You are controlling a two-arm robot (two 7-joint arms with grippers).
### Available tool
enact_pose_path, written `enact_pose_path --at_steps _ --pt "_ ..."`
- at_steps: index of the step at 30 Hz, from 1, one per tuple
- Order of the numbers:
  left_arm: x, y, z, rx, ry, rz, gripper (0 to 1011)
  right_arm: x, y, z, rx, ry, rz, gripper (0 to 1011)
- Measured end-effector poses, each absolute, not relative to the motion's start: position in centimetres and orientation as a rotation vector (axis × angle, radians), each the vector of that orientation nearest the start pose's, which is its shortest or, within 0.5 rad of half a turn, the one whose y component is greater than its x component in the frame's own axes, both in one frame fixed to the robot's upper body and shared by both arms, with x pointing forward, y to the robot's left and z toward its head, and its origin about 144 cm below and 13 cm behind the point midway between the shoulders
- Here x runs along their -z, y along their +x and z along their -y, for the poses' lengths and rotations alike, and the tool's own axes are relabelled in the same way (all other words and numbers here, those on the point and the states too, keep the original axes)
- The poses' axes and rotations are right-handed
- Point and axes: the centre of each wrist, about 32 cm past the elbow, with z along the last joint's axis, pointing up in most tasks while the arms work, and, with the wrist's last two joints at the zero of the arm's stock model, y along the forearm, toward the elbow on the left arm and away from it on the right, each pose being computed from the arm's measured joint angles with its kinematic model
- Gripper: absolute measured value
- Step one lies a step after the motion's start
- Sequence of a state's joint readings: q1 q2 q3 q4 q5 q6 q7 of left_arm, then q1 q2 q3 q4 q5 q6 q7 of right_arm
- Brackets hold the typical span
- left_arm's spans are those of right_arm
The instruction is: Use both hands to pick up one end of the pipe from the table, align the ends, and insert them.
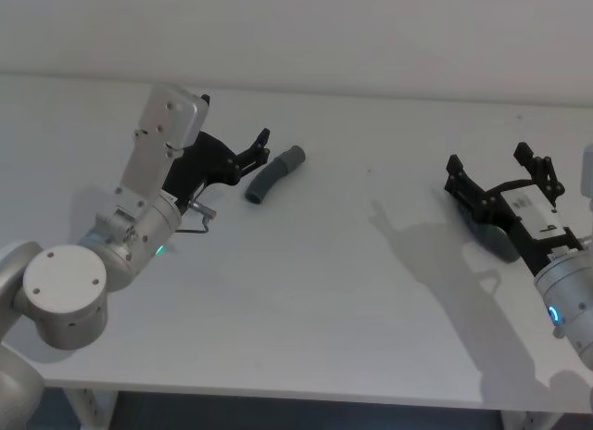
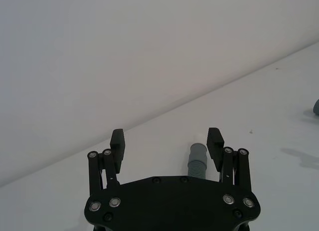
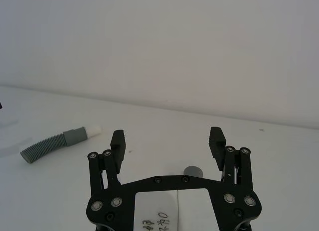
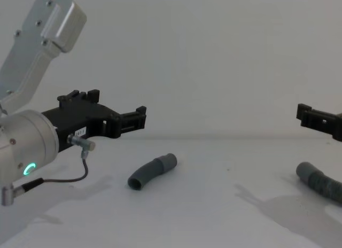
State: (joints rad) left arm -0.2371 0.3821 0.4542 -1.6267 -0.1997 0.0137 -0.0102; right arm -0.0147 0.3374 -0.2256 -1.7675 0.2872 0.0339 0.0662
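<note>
Nothing is lifted yet, so I take this for the reach-in before the two grasps. The short hose piece (image 1: 275,173) lies curved on the bench (image 1: 324,300), left of centre. The left gripper (image 1: 255,154) hangs just beside it, raised off the surface, jaws spread wide and pinching nothing. In the left wrist view the short piece's cuff (image 2: 198,152) sits between the two fingers (image 2: 215,141), closer to one than the other.

Well apart, on the robot's right, the longer hose piece (image 4: 320,183) also rests on the bench. The right gripper (image 1: 491,161) is poised above it, likewise spread and empty. In the right wrist view the longer piece's end (image 3: 192,171) peeks out just past the gripper's frame.

To my eye, the next move calls for each gripper to come down until its fingers straddle its piece. They should land close to the cuff rather than on the ribbed middle, and then press shut. The left one looks to need a small sideways correction first, to centre the cuff. Only after both grasps hold can the two ends be raised, turned to face each other and lined up.
</note>
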Motion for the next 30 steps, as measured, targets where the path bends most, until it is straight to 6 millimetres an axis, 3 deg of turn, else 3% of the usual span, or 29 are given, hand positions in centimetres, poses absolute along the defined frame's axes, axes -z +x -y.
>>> enact_pose_path --at_steps 30 --pt "-120.44 49.2 -19.84 -1.124 0.061 0.267 1001 -118.87 44.33 23.71 1.229 0.026 0.075 1001"
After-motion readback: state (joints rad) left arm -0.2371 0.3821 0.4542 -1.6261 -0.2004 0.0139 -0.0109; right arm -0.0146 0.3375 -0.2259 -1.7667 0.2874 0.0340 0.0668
